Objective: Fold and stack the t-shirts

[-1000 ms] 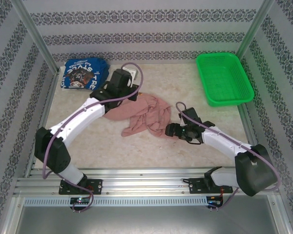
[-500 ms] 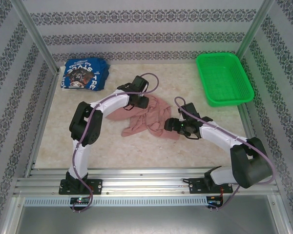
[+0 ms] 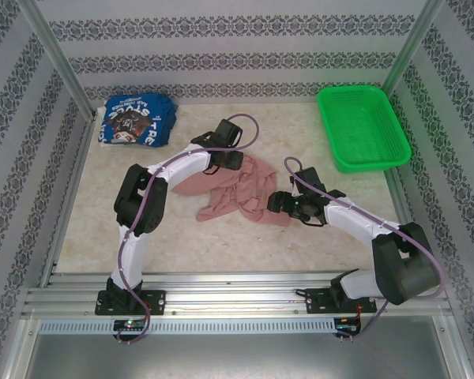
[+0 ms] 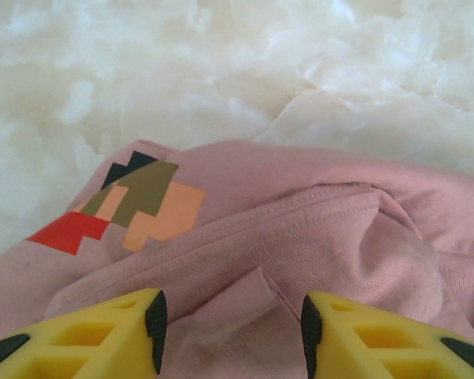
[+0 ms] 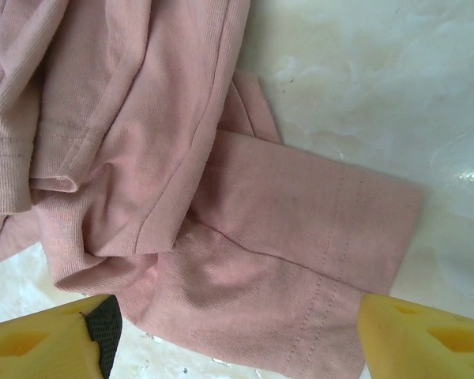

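Pink t-shirt [image 3: 238, 189] crumpled mid-table, blue t-shirt [image 3: 136, 121] apparently folded, far-left corner

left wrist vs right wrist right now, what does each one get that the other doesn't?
Left wrist: the blocky red, olive and peach print on the pink t-shirt, and a stitched seam running across it, with the left gripper open over the cloth.
Right wrist: a double-stitched hem lying flat, with the right gripper open wide over it.
Both: rumpled pink cloth on the pale marbled table, jaws apart, nothing clamped.
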Robot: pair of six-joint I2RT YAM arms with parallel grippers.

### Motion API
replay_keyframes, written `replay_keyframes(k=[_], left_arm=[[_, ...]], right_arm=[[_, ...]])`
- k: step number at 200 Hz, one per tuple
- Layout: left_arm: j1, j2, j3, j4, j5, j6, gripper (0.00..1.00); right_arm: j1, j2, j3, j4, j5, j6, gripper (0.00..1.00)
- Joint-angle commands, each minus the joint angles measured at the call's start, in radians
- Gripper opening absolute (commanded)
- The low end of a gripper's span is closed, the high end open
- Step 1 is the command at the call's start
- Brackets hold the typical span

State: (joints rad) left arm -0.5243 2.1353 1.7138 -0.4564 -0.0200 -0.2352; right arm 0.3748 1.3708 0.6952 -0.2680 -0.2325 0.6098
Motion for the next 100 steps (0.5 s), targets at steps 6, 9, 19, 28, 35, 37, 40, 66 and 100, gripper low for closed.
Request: replay_keyframes(k=[6,9,19,28,35,37,40,66,100], left_arm=[[-0.012,0.031,0.051,-0.022,-0.023,0.014,0.48],[-0.012,0.032,0.053,-0.026,-0.018,0.015,0.47],[-0.014,0.025,0.045,-0.026,-0.001,0.014,0.46],[-0.014,0.02,0.038,-0.023,0.014,0.013,0.46],[-0.015,0.021,0.041,-0.029,0.023,0.014,0.46],[-0.015,0.022,0.041,-0.031,0.025,0.015,0.46],[-0.014,0.025,0.044,-0.035,0.029,0.016,0.45],[-0.015,0.022,0.045,-0.063,0.031,0.019,0.44],[-0.014,0.029,0.049,-0.089,0.041,0.027,0.41]], right_arm=[[-0.011,0.002,-0.022,0.02,-0.019,-0.019,0.79],[-0.011,0.0,-0.023,0.021,-0.019,-0.019,0.79],[-0.012,-0.001,-0.025,0.023,-0.019,-0.021,0.79],[-0.014,-0.002,-0.028,0.026,-0.018,-0.022,0.79],[-0.016,0.0,-0.028,0.027,-0.021,-0.022,0.79],[-0.016,0.0,-0.028,0.027,-0.022,-0.022,0.79],[-0.017,0.0,-0.028,0.027,-0.023,-0.021,0.79],[-0.019,-0.004,-0.031,0.027,-0.028,-0.024,0.79],[-0.022,-0.017,-0.039,0.027,-0.028,-0.024,0.79]])
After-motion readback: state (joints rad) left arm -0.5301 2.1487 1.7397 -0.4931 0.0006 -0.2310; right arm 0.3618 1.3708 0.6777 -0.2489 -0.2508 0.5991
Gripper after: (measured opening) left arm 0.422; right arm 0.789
